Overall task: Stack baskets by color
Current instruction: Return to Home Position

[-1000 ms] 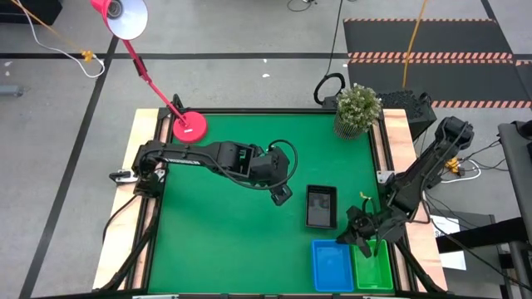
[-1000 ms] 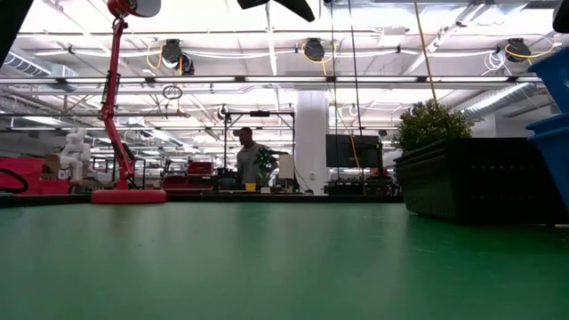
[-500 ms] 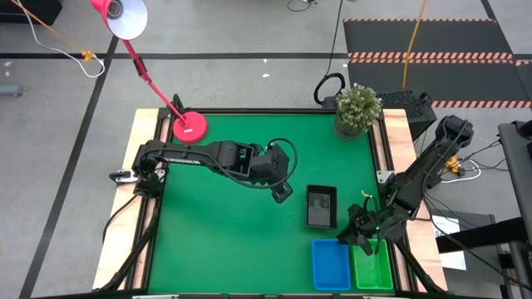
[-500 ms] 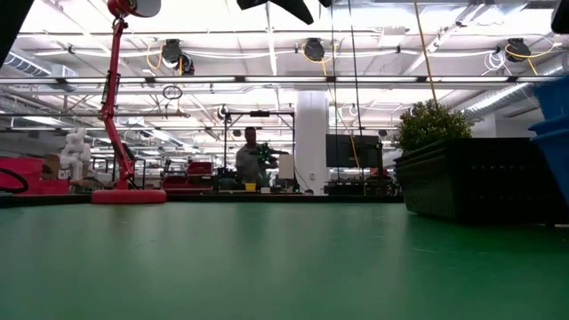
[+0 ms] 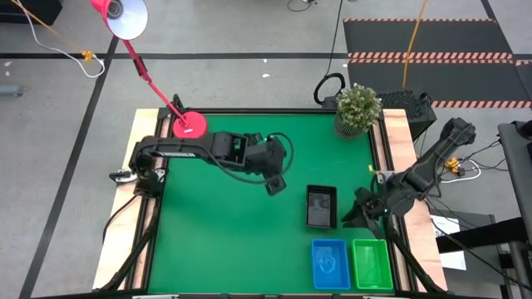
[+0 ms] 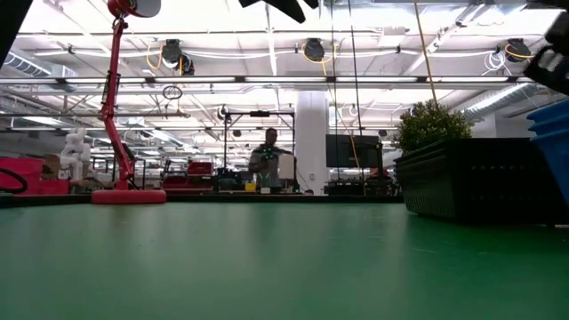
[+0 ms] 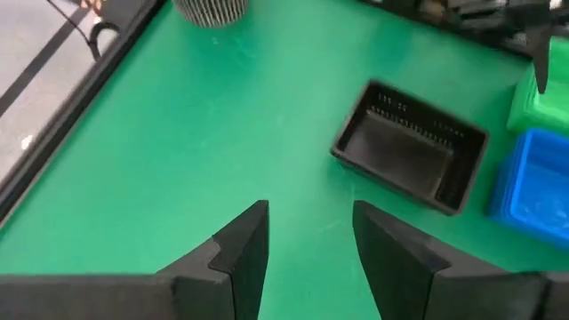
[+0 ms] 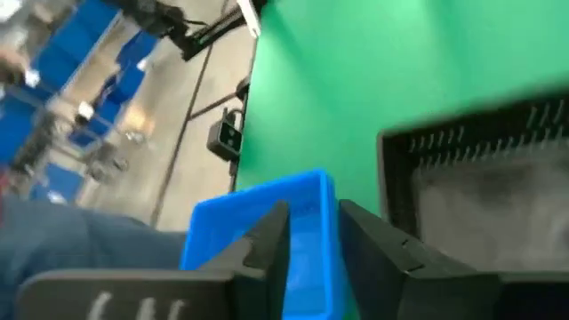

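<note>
Three baskets rest bottom-down on the green table near its right front corner: a black basket (image 5: 321, 206) further back, and a blue basket (image 5: 331, 264) and a green basket (image 5: 371, 264) side by side at the near edge. My left gripper (image 5: 273, 184) hangs open over the table's middle, left of the black basket (image 7: 409, 158), with nothing between its fingers (image 7: 242, 253). My right gripper (image 5: 359, 214) hovers open just right of the black basket and beyond the green one. Its own view looks past the fingers at the blue basket (image 8: 267, 209) and the black basket (image 8: 480, 178).
A potted plant (image 5: 358, 108) stands at the far right corner, and a pink lamp base (image 5: 189, 126) at the far left corner. The table's left half is bare green mat. A person (image 6: 269, 160) stands in the room beyond the far edge.
My right gripper has risen off the blue basket's far end and drawn back toward the table's far edge. The green basket stays flat on the table beside the blue one. My left gripper has drifted a little toward the far left and rolled slightly.
</note>
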Controlling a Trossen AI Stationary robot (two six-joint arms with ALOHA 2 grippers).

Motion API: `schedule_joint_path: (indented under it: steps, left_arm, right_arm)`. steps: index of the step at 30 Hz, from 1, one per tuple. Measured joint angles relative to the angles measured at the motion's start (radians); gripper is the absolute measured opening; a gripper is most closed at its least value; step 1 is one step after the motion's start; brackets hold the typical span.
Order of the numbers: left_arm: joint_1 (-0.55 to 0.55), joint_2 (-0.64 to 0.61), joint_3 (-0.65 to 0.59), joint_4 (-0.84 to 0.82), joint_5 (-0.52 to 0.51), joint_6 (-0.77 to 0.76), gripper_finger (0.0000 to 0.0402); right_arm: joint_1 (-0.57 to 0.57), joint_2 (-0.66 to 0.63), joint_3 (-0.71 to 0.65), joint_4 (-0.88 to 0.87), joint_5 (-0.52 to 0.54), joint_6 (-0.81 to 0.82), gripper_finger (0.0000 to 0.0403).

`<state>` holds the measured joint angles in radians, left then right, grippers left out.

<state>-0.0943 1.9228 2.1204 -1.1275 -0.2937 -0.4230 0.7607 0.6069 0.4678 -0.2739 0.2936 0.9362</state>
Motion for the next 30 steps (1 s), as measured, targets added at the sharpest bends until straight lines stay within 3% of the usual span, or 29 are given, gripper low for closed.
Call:
schedule_joint_path:
  steps: [4,7,12,15,22,30]
  left_arm:
    - [0.036,-0.023,0.0,-0.055,-0.002,-0.001,0.0156]
    - [0.059,-0.045,0.0,-0.081,0.003,0.03,0.0123]
    - [0.086,-0.089,-0.003,-0.119,0.028,0.13,0.0028]
    - [0.118,-0.133,-0.04,-0.083,0.03,0.196,0.0009]
    - [0.224,-0.308,-0.337,0.184,0.148,0.33,0.0003]
    - [0.313,-0.544,-0.729,0.513,0.31,0.339,0.0004]
  right_arm:
    - [-0.061,-0.052,0.037,0.003,-0.064,-0.291,0.0053]
    - [-0.094,-0.089,0.049,0.034,-0.057,-0.496,0.0011]
    - [-0.183,-0.138,0.049,0.097,0.02,-0.705,0.0011]
    - [-0.241,-0.164,0.049,0.136,0.022,-0.811,0.0003]
    - [-0.361,-0.205,0.049,0.141,0.02,-0.916,0.0001]
    - [-0.475,-0.215,0.037,0.144,0.018,-0.949,0.0]
